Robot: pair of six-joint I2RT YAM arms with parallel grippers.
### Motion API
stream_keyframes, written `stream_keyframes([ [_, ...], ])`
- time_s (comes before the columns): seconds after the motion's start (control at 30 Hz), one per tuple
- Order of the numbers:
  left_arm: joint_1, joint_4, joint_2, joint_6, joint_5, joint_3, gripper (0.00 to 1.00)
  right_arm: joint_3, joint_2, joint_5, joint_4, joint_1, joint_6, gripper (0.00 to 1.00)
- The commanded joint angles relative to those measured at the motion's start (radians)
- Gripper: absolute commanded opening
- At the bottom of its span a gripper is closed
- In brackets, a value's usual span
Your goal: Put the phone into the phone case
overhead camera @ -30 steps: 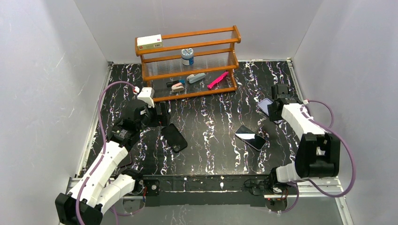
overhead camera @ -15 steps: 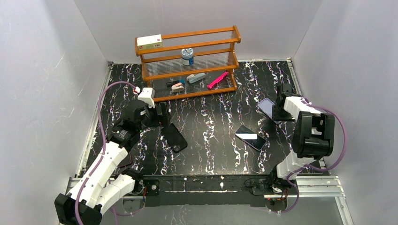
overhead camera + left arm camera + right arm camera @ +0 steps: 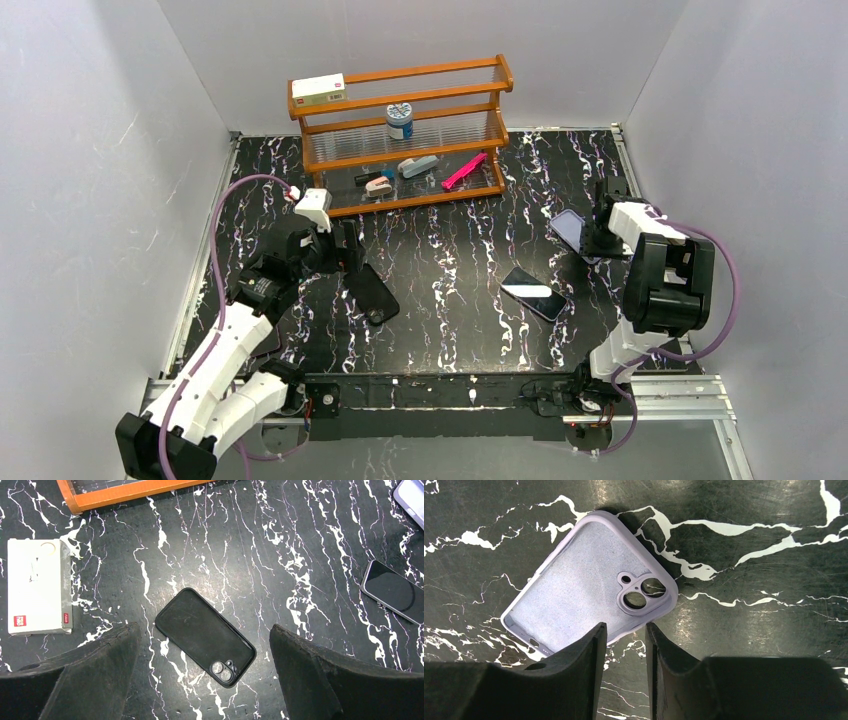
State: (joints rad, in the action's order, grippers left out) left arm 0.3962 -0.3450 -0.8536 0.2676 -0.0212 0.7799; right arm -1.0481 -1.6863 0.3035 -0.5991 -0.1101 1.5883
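The phone case (image 3: 371, 293) is a matte black shell lying open side up left of centre, its camera cut-out toward the near edge. My left gripper (image 3: 345, 250) hangs above it, wide open; in the left wrist view the phone case (image 3: 205, 636) lies between the two fingers, untouched by my left gripper (image 3: 205, 630). The phone (image 3: 533, 292) lies flat, dark screen up, right of centre, also seen as the phone (image 3: 395, 591) at the right of the left wrist view. My right gripper (image 3: 625, 627) is narrowly open, holding nothing, its tips at the edge of a lavender case (image 3: 584, 592).
A wooden rack (image 3: 405, 130) stands at the back with a white box (image 3: 318, 90), a jar (image 3: 399, 120) and a pink item (image 3: 463, 170). Another white box (image 3: 37, 594) lies left of the black case. The lavender case (image 3: 568, 228) lies at the right, close to the wall.
The right arm has moved down and its wrist has turned, settling over the lavender case's right edge. The left arm, phone and black case have not moved.
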Motion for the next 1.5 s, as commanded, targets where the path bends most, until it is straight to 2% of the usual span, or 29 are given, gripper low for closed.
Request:
stream_keyframes([
  [0.0, 0.004, -0.012, 0.035, -0.014, -0.029, 0.002, 0.98, -0.074, 0.003, 0.018, -0.059, -0.007, 0.042, 0.43],
  [0.33, 0.004, -0.012, 0.047, -0.016, -0.019, -0.002, 0.98, -0.020, -0.017, 0.003, -0.019, -0.007, 0.049, 0.44],
  [0.73, 0.004, -0.015, 0.060, -0.019, -0.036, -0.003, 0.98, -0.043, -0.077, -0.043, -0.047, -0.007, 0.056, 0.45],
  [1.07, 0.004, -0.016, 0.055, -0.020, -0.029, -0.001, 0.98, -0.041, -0.044, -0.040, -0.057, -0.007, 0.065, 0.47],
  [1.33, 0.004, -0.018, 0.063, -0.021, -0.038, -0.001, 0.98, -0.020, -0.071, -0.014, -0.057, -0.007, 0.066, 0.45],
  [1.47, 0.004, -0.018, 0.065, -0.021, -0.043, -0.001, 0.98, -0.019, -0.069, 0.010, -0.064, -0.006, 0.060, 0.37],
])
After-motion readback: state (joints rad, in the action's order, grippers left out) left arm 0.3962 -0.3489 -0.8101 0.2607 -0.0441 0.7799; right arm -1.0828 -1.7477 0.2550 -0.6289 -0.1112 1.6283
